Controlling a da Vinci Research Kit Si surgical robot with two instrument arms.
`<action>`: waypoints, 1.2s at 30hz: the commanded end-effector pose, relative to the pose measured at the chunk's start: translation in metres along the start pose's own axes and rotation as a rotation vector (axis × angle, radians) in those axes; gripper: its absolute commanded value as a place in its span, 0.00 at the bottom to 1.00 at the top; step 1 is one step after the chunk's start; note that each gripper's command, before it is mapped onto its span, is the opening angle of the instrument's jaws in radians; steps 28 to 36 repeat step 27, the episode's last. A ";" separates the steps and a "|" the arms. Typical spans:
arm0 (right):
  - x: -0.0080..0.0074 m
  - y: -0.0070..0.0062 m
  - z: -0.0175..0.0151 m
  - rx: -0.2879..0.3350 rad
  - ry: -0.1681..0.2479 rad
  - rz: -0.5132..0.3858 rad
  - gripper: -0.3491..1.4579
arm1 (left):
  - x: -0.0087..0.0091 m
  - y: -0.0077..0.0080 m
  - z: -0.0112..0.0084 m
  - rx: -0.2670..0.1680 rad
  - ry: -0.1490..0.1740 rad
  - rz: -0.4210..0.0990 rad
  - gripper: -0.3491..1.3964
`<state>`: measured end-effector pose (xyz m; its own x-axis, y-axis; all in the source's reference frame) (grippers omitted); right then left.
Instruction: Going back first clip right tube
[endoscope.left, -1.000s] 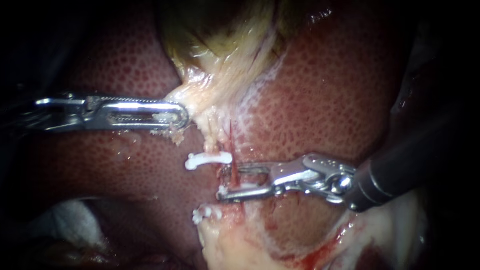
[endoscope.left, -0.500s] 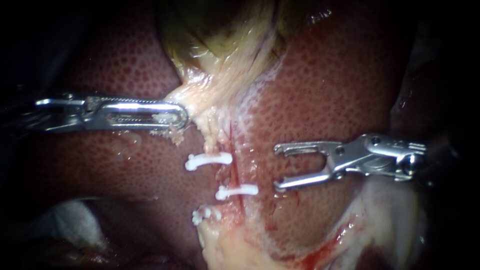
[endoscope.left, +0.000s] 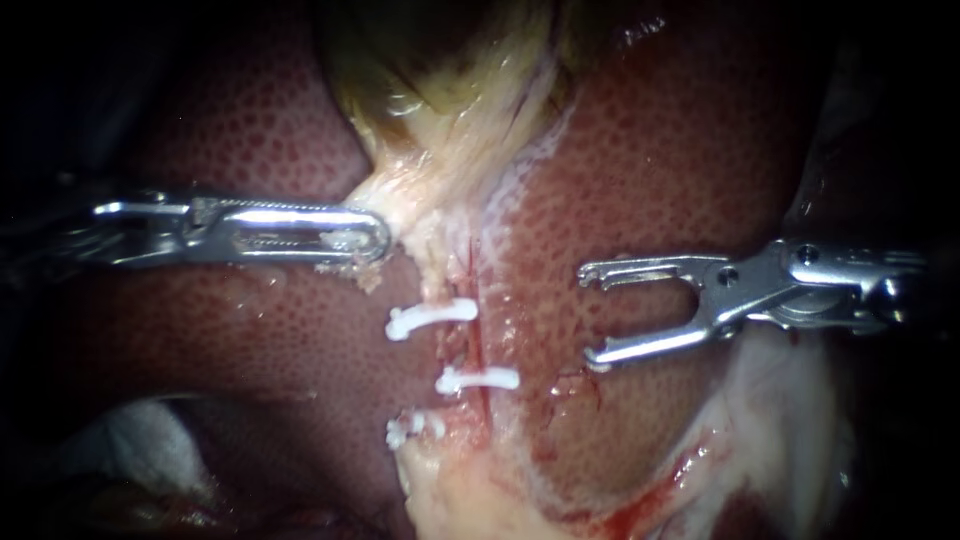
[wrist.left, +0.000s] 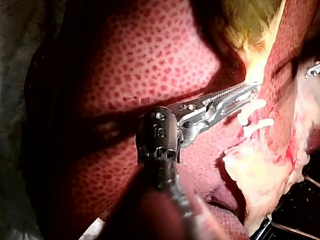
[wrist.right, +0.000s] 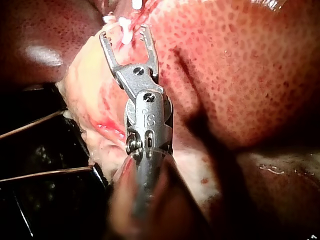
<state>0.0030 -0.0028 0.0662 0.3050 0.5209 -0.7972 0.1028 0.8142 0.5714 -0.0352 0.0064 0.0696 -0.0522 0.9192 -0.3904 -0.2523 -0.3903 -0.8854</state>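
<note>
In the endoscope view my slim steel right instrument (endoscope.left: 590, 313) sits centre-right, its jaws spread and empty. It is clear of the small white plastic clip (endoscope.left: 477, 379) that crosses the thin red tube (endoscope.left: 473, 300) mid-frame. My left instrument (endoscope.left: 375, 238) is clamped on pale yellow gallbladder tissue (endoscope.left: 420, 190). Both wrist views show a black surface (wrist.right: 40, 210) beside the tissue.
</note>
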 end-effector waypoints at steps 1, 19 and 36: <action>-0.0001 0.0001 0.0000 0.000 0.000 0.000 0.47 | -0.0002 -0.0003 0.0004 0.005 -0.004 0.002 0.00; 0.0000 0.0001 -0.0002 0.000 0.000 0.001 0.47 | -0.0015 -0.0017 0.0050 0.002 -0.033 0.019 0.00; 0.0000 0.0001 -0.0002 0.000 0.000 0.001 0.47 | -0.0015 -0.0017 0.0050 0.002 -0.033 0.019 0.00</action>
